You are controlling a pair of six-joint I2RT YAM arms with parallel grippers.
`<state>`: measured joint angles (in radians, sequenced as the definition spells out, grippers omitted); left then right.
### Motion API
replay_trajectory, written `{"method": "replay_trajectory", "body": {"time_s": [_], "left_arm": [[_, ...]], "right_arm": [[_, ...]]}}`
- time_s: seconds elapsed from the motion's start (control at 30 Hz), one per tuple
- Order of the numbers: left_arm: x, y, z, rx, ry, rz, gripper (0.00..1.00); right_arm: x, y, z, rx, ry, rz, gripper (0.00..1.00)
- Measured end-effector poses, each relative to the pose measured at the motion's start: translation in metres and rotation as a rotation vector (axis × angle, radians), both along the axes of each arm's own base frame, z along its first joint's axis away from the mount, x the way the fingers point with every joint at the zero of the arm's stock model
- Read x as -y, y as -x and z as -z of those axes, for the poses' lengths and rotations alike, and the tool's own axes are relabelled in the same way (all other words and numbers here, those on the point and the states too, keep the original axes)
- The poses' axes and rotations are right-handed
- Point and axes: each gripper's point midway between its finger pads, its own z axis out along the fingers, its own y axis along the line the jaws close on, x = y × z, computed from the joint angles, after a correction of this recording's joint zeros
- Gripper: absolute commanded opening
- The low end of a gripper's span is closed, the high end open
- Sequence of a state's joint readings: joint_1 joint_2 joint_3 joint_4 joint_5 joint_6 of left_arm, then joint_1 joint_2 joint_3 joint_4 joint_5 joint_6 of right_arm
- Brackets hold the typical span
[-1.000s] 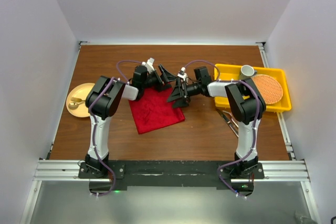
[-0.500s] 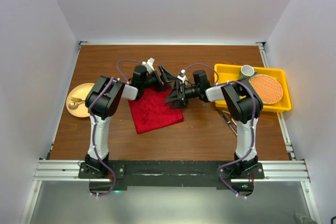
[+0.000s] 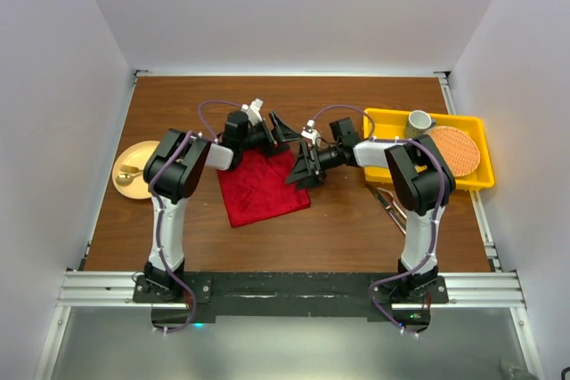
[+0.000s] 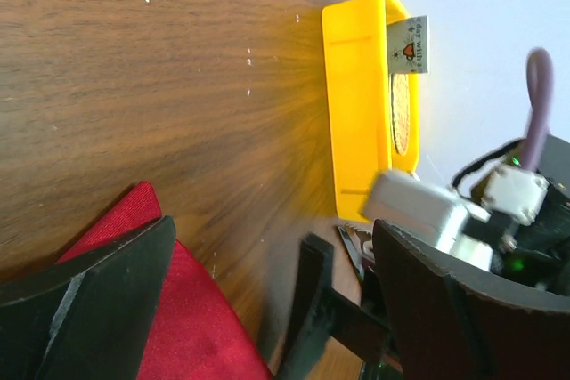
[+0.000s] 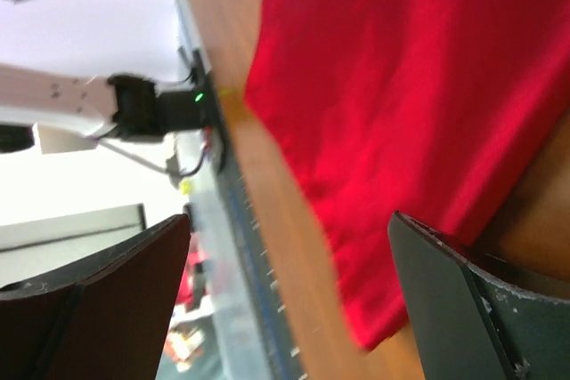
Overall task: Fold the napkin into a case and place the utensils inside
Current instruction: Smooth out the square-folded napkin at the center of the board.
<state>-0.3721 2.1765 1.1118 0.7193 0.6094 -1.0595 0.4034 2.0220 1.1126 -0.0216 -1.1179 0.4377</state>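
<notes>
The deep-red napkin (image 3: 261,187) lies flat on the wooden table as a rough square. My left gripper (image 3: 274,128) is open and empty, just above the napkin's far corner. In the left wrist view the left gripper (image 4: 276,304) has the napkin (image 4: 191,327) under its left finger. My right gripper (image 3: 305,167) is open and empty at the napkin's right edge. In the right wrist view the right gripper (image 5: 285,300) has the red napkin (image 5: 401,86) below it. The silver utensils (image 3: 389,206) lie on the table beside the right arm, and they also show in the left wrist view (image 4: 354,246).
A yellow plastic tray (image 3: 476,180) at the right holds a round orange woven mat (image 3: 454,150) and a white cup (image 3: 420,119). The tray also shows in the left wrist view (image 4: 356,113). A yellow plate (image 3: 134,180) sits at the left table edge.
My right gripper has moved slightly toward the front of the table, still at the napkin's right edge. The left gripper and the napkin have hardly moved.
</notes>
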Motion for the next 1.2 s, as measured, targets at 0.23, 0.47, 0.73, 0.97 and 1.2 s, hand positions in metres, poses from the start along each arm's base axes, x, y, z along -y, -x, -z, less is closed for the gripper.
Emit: {"method": "replay_trajectory", "body": {"time_s": [0.23, 0.47, 0.73, 0.97, 1.2], "left_arm": [[-0.003, -0.004, 0.001, -0.01, 0.0, -0.032, 1.0], [-0.004, -0.006, 0.001, -0.013, 0.0, -0.045, 1.0], [-0.007, -0.009, 0.0, -0.001, -0.006, -0.066, 1.0], [-0.007, -0.009, 0.0, 0.01, -0.01, -0.066, 1.0], [-0.007, -0.008, 0.0, 0.009, -0.01, -0.068, 1.0]], "right_arm": [[-0.025, 0.039, -0.053, -0.028, -0.08, -0.113, 0.98], [-0.05, 0.05, -0.06, -0.011, -0.14, -0.176, 0.98], [-0.052, 0.045, -0.046, 0.082, -0.2, -0.197, 0.98], [-0.048, 0.05, -0.042, 0.108, -0.202, -0.205, 0.98], [-0.039, 0.053, -0.067, 0.08, -0.166, -0.159, 0.98]]}}
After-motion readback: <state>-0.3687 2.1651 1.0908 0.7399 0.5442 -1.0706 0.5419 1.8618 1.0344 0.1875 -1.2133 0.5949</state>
